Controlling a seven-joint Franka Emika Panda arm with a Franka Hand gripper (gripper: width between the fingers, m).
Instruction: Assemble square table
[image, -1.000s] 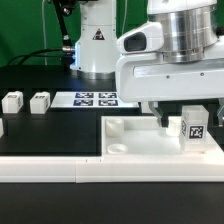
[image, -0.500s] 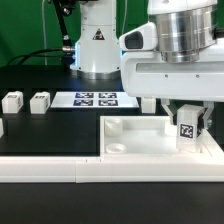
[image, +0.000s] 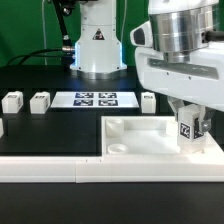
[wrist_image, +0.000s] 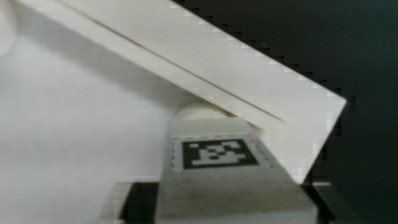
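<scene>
On the exterior view I see the end effector (image: 190, 128) down over the square tabletop slab (image: 140, 140), toward the exterior view's right. Its two fingers are clamped on either side of a small tagged leg (image: 188, 129), which is upright with its tag facing the camera. The slab lies on the black bench (image: 40, 125), just behind the long white rail (image: 50, 171). A loose leg (image: 12, 101) and a second leg (image: 40, 100) sit at the exterior view's left. A third leg (image: 148, 99) is just beside the marker board (image: 95, 99).

On the wrist view the tagged leg (wrist_image: 217, 152) is pinched between dark fingers (wrist_image: 135, 203). Its far end is at a corner of the slab (wrist_image: 71, 120). I cannot tell whether it is seated there.
</scene>
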